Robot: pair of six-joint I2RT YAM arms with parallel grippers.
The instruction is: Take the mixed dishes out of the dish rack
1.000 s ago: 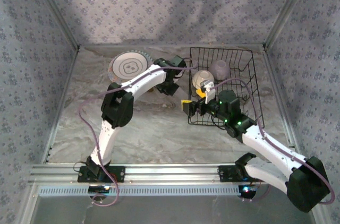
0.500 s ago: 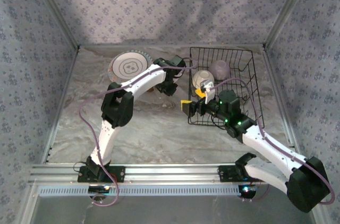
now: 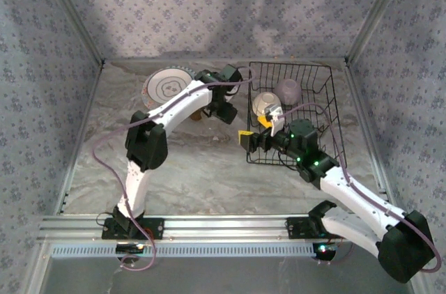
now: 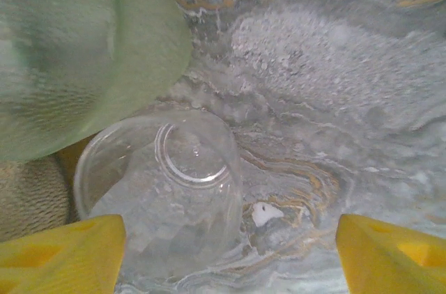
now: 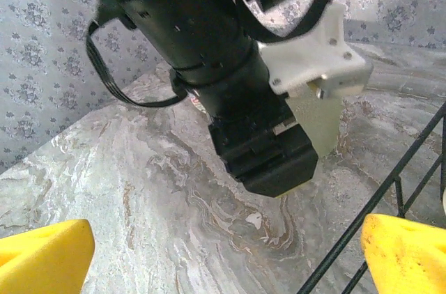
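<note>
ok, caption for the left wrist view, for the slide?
Left gripper open over a clear glass cup on the marbled table, with a blurred pale green object at upper left.

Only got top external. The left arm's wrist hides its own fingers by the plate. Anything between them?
Observer: Yes. In the left wrist view the left gripper is open, and a clear glass cup stands on the marble table between its yellow fingers, ungripped.
Operator: Anything crowding the cup?
Observer: A pale green translucent piece and a tan ribbed piece sit right beside it, on the same side.
Operator: Right gripper carrying anything?
Observer: No. In the right wrist view the right gripper is wide open with only bare marble between its fingers, and dish rack wire shows at one side.
</note>
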